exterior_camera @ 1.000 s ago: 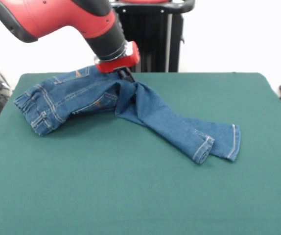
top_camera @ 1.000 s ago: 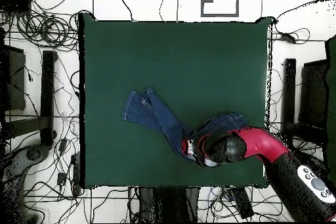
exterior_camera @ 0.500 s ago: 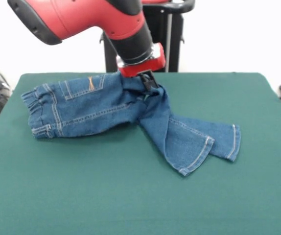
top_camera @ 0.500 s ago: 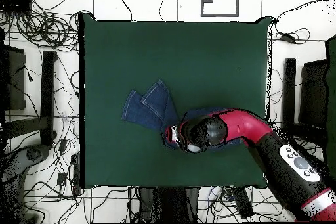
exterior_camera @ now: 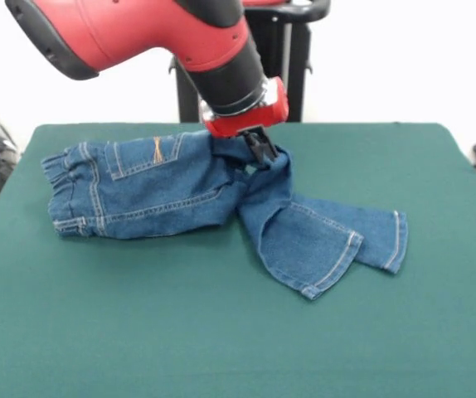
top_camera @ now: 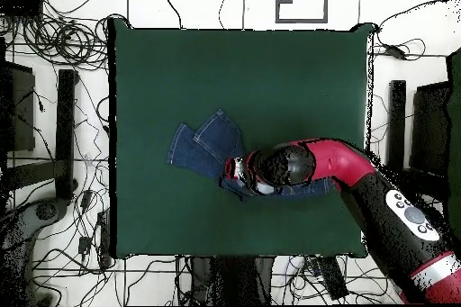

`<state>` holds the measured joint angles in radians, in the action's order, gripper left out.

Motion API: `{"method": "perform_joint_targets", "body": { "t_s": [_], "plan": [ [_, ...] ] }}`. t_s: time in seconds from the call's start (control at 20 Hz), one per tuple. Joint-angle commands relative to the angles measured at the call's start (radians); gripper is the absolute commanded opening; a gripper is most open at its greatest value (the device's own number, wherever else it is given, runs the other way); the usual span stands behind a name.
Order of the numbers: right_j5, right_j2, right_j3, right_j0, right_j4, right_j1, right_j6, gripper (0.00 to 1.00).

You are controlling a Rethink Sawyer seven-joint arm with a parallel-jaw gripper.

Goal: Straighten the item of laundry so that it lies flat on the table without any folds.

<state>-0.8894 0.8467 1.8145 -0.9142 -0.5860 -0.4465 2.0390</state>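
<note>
One pair of jeans (exterior_camera: 163,186) on the table (exterior_camera: 221,332); one arm (exterior_camera: 138,33) over it. Front view: the jeans lie in the table's far half, waistband end toward the picture's left, two legs trailing to the right. Waist and seat portion is bunched and partly raised, one back pocket (exterior_camera: 143,155) with orange-tan stitching facing up. The two leg ends overlap: one hemmed cuff (exterior_camera: 331,267) lies folded across on top, the second hemmed cuff (exterior_camera: 394,240) pokes out just beyond it at the right. Garment is creased around the crotch, not flat. The gripper (exterior_camera: 260,149) hangs from the red wrist ring directly on the crotch area, where the cloth is pulled up into a peak against it; the jaws look closed on a pinch of denim there, though the tips are partly buried in the fabric. Overhead view: jeans (top_camera: 203,146) sit near the table's (top_camera: 270,69) middle, slightly toward the robot's edge; the arm (top_camera: 360,182) covers the waist half, only the two leg ends show clear of it.
</note>
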Motion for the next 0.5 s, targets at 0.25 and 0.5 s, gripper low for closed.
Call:
{"method": "perform_joint_targets", "body": {
  "t_s": [0.25,0.5],
  "plan": [
    [-0.107,-0.054,-0.178,0.049,0.082,0.067,-0.107,0.0],
    [-0.162,-0.051,-0.247,0.07,0.101,0.093,-0.147,0.0]
  ]
}}
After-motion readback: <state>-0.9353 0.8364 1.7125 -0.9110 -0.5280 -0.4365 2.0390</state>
